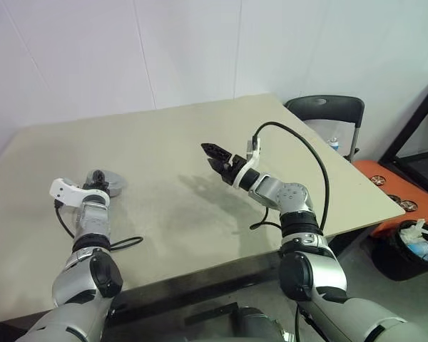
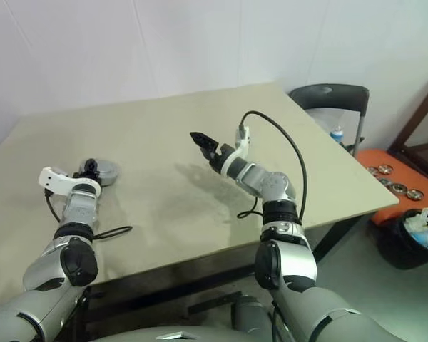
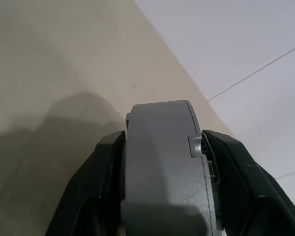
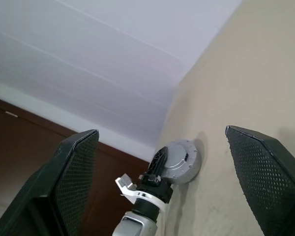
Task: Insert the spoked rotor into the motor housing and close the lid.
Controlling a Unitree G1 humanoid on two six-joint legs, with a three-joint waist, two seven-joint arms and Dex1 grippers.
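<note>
Nearest, toward the left edge of the tabletop (image 1: 171,214): left gripper (image 1: 95,182) clamped on the motor housing (image 1: 108,182), black fingers (image 3: 96,182) pressed to either side of the grey round body, seen edge-on between them. Closed up and grey from the right wrist view, lid and spoked rotor not told apart. Housing low over the beige surface, contact with it impossible to judge. Further in, over the middle of the tabletop: right gripper (image 1: 211,156) raised, jaws spread wide, nothing between them, aimed across at the housing. Past the far right corner, a dark chair (image 1: 327,108).
</note>
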